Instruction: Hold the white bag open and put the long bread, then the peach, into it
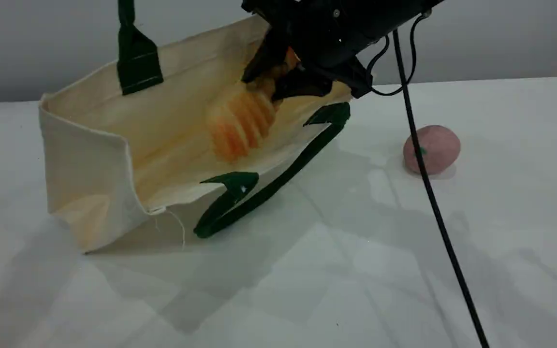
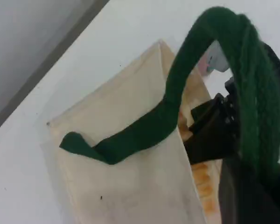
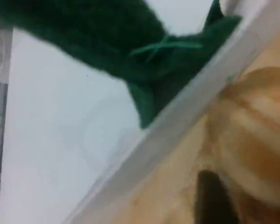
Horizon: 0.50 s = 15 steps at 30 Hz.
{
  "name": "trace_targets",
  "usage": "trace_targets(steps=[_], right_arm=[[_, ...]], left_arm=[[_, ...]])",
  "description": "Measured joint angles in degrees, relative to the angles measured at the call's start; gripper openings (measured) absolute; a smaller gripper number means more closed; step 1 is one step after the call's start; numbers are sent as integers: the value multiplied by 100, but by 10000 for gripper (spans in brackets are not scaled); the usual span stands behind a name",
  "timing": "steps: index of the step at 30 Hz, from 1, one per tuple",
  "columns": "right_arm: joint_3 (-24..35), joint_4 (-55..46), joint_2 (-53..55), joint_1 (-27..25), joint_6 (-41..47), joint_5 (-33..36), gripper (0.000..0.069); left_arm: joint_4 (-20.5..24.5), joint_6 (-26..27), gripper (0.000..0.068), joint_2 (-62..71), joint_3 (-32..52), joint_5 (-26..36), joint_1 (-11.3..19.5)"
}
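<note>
My left gripper pinches the dark green strap handle (image 2: 252, 88), lifting the cream-white canvas tote (image 1: 90, 159). My right gripper (image 1: 278, 79) is inside its mouth at the ridged golden-orange loaf (image 1: 240, 123); grip unclear. Pink round peach (image 1: 432, 149) sits on the table (image 1: 356, 270), well apart.

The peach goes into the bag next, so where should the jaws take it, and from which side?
Grip the peach across its widest part, coming straight down from above. It is round and sits alone on the table, apart from the white bag, so its sides look free, though a black cable crosses in front.
</note>
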Motion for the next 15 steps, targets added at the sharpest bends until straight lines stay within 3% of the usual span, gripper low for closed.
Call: trace_targets(steps=[2, 6, 9, 15], right_arm=[[0, 99, 0, 0, 12, 101, 444], [0, 86, 0, 0, 18, 215, 601], [0, 56, -6, -5, -132, 220, 629], [0, -52, -232, -18, -712, 268, 589]], left_arm=[[0, 0, 89, 0, 0, 5, 0], [0, 0, 89, 0, 0, 5, 0], [0, 0, 89, 0, 0, 5, 0], [16, 0, 89, 0, 0, 5, 0]])
